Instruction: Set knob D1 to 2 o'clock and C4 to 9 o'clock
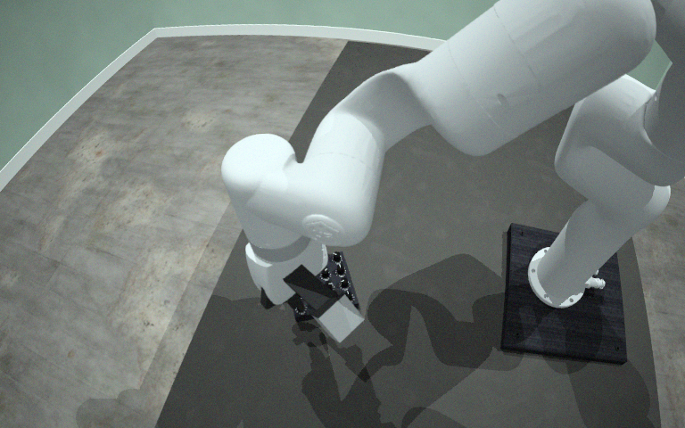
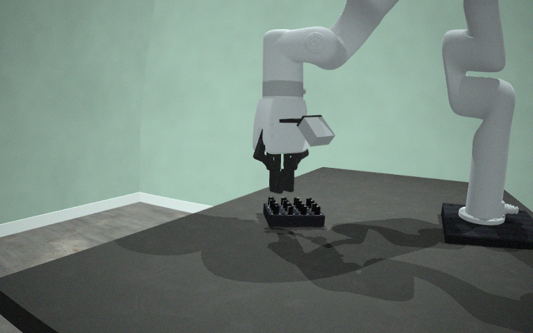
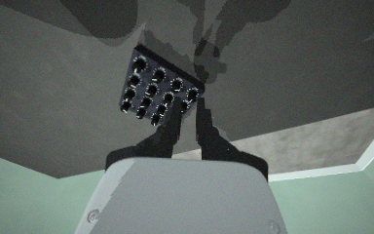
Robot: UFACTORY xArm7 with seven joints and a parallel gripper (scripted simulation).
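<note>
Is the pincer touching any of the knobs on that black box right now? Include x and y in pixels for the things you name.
No, a gap shows below the pincer (image 2: 282, 192) (image 3: 189, 98).

Dark grey table (image 1: 434, 211) (image 2: 176, 266) (image 3: 273, 88) beneath black knob box (image 1: 351, 292) (image 2: 296, 222) (image 3: 168, 66) and base plate (image 1: 515, 302) (image 2: 452, 231).

White robot arm bent over a small black box of knobs

The arm (image 1: 499, 80) comes in from 1 o'clock and ends below and left of centre, above the knob box (image 1: 351, 288), hiding much of it. Several dark knobs show at the box's right side. A pale block (image 1: 340, 319) on a dark bracket (image 1: 309, 286) juts toward 5 o'clock from the arm's end. The arm's foot is bolted to a black plate (image 1: 517, 323) at 4 o'clock on the dark grey tabletop (image 1: 434, 201), with shadows between plate and box.
</note>
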